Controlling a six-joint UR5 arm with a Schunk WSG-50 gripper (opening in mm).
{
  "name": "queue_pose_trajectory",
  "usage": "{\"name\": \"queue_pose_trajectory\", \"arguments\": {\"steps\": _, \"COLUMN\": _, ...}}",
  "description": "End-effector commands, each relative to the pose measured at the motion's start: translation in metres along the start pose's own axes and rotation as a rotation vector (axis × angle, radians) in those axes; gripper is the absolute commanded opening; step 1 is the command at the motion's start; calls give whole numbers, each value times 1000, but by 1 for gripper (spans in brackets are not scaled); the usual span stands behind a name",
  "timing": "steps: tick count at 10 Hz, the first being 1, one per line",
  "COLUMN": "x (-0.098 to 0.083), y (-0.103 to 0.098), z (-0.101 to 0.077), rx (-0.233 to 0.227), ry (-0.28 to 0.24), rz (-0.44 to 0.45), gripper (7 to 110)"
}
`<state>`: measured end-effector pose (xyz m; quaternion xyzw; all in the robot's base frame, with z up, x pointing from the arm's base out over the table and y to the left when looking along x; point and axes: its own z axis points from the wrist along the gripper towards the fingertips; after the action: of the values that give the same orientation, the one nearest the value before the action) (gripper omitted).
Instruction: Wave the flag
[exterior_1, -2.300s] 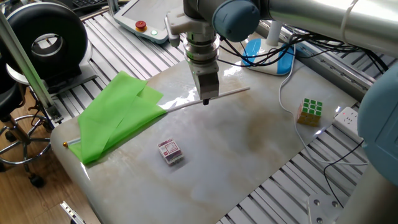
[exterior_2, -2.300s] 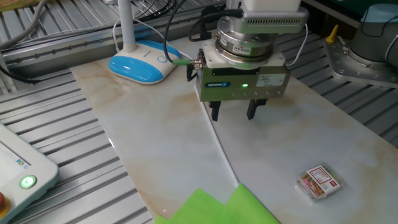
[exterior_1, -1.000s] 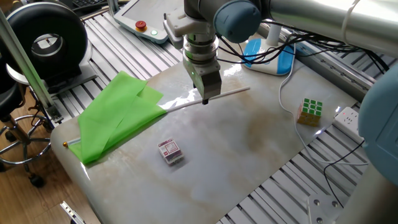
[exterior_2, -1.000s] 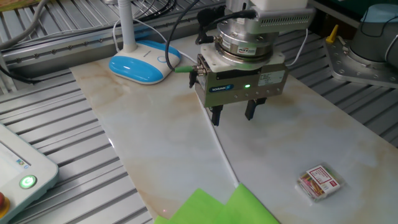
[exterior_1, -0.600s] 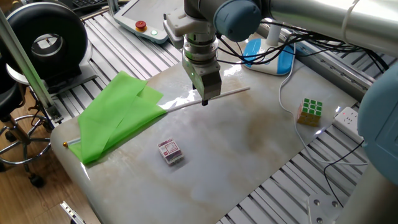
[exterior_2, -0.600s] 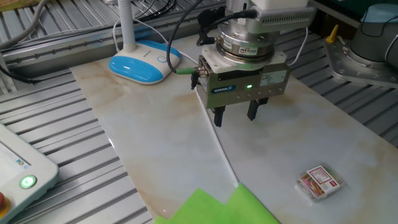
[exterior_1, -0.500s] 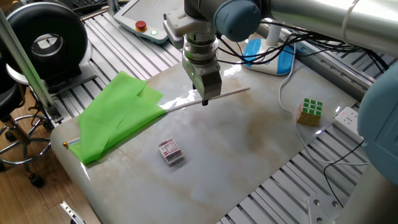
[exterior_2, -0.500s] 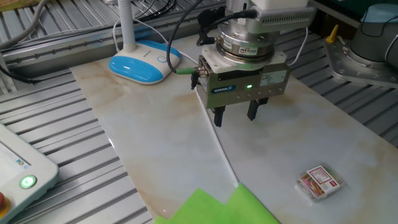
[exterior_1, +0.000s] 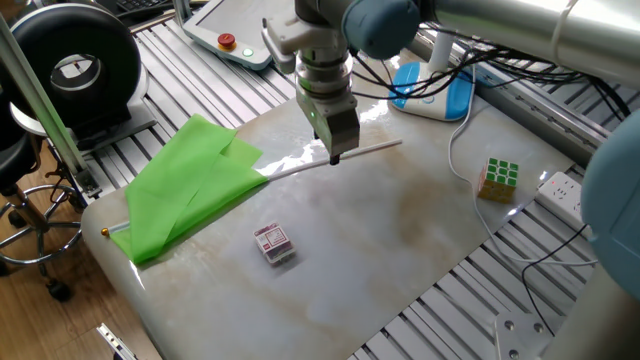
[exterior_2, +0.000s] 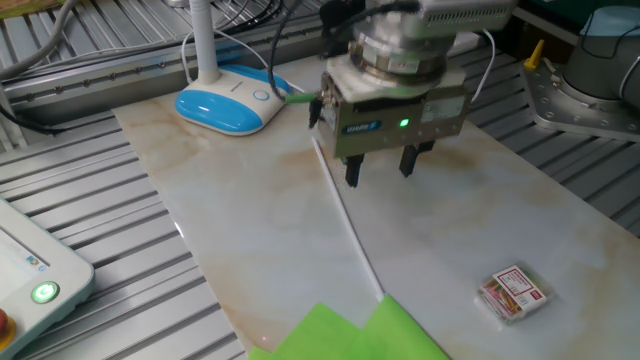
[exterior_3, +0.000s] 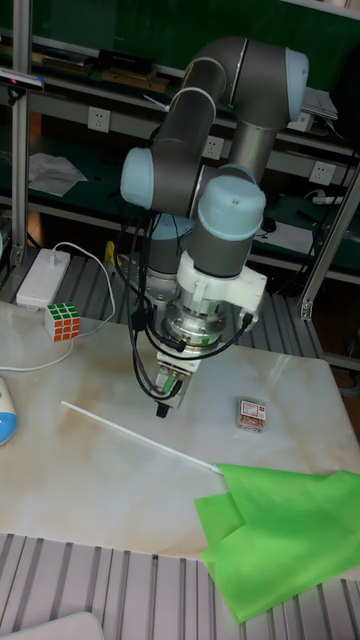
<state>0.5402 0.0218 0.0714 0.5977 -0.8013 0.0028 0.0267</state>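
One fixed view: the gripper (exterior_1: 334, 158) hangs over the pole of the flag (exterior_1: 190, 185), which lies flat on the table (exterior_1: 400, 260).

Other fixed view: fingers (exterior_2: 352, 172) spread apart, holding nothing; pole beneath them.

Tall fixed view: green cloth lies right of the gripper, a small box (exterior_3: 251, 414) beside it.

Your table (exterior_1: 400, 250): pale marble slab | small red-and-white box (exterior_1: 273, 243) lies flat near its front edge | colour cube (exterior_1: 498, 177) sits near the far right edge, by a white cable (exterior_1: 462, 165) | blue-and-white device (exterior_2: 233, 104) at the back | pendant (exterior_1: 227, 38) with red button off the slab | black chair at your left
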Motion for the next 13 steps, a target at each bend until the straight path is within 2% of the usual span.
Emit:
{"name": "queue_pose_trajectory", "arguments": {"steps": 1, "x": -5, "y": 11, "z": -33, "rx": -17, "ry": 5, "rz": 21, "gripper": 66}}
{"name": "queue_pose_trajectory", "arguments": {"steps": 3, "x": -10, "y": 13, "z": -40, "rx": -20, "ry": 7, "rz": 29, "gripper": 66}}
{"name": "queue_pose_trajectory", "arguments": {"steps": 4, "x": -10, "y": 10, "z": -36, "rx": -17, "ry": 6, "rz": 29, "gripper": 66}}
{"name": "queue_pose_trajectory", "arguments": {"steps": 5, "x": -10, "y": 6, "z": -26, "rx": -15, "ry": 6, "rz": 26, "gripper": 66}}
{"name": "queue_pose_trajectory", "arguments": {"steps": 7, "x": -13, "y": -7, "z": 5, "rx": -2, "ry": -3, "rz": 24, "gripper": 66}}
{"name": "queue_pose_trajectory", "arguments": {"steps": 8, "x": -16, "y": -15, "z": 24, "rx": 18, "ry": -11, "rz": 22, "gripper": 66}}
{"name": "queue_pose_trajectory", "arguments": {"steps": 9, "x": -17, "y": -18, "z": 35, "rx": 31, "ry": -10, "rz": 22, "gripper": 66}}
{"name": "queue_pose_trajectory", "arguments": {"steps": 11, "x": -18, "y": -24, "z": 49, "rx": 44, "ry": -4, "rz": 26, "gripper": 66}}
{"name": "queue_pose_trajectory", "arguments": {"steps": 13, "x": -18, "y": -24, "z": 50, "rx": 45, "ry": 0, "rz": 27, "gripper": 66}}
